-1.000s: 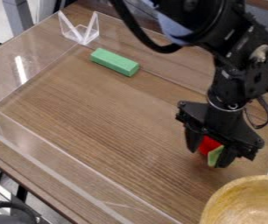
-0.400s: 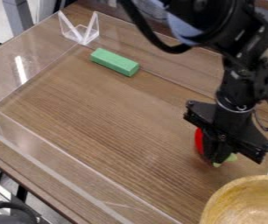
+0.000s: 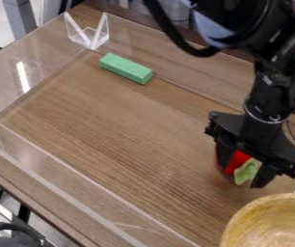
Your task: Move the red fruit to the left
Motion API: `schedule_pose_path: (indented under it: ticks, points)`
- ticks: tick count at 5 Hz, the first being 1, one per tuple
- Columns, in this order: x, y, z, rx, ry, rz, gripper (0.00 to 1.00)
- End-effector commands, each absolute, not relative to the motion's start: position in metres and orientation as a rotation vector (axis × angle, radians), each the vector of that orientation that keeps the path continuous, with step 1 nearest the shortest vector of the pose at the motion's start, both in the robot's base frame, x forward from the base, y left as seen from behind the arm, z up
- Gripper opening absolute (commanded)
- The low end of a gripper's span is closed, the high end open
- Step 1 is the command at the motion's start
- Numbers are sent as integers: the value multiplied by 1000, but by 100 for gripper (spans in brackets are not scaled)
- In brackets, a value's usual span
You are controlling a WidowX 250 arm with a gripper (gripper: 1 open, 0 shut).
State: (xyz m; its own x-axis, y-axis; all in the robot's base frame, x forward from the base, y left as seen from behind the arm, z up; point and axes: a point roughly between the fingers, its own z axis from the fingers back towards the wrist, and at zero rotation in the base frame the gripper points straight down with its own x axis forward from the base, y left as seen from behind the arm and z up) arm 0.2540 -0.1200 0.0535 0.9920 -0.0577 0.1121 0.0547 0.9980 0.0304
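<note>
The red fruit (image 3: 240, 161), a small strawberry toy with a light green cap, is at the right side of the wooden table (image 3: 112, 125). My gripper (image 3: 246, 167) points down over it, with its black fingers spread apart. The jaws look open around the fruit, which sits at or just above the table surface. The fingers hide part of the toy.
A flat green block (image 3: 127, 68) lies at the back, left of centre. A wooden bowl (image 3: 277, 224) fills the front right corner, close to the gripper. Low clear acrylic walls (image 3: 35, 159) border the table. A clear stand (image 3: 89, 34) is at the back left.
The gripper has shifted slightly right and towards the front, and the red fruit has stayed in nearly the same place. The green block has not moved.
</note>
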Motion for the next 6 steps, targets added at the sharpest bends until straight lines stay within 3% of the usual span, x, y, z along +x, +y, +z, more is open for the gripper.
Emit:
schedule_pose_path:
  ticks: [1,2,3,4,5,6]
  points:
    - [252,-122,61,18,-149,-40,0]
    - [259,-125,64,16,-150,30,100]
    - [265,-129,66,15,-151,97,100]
    - [267,-134,63,13,-155,105,0]
    - [269,-138,60,13,-161,109,0]
    - [270,-131,93,1,-195,70,0]
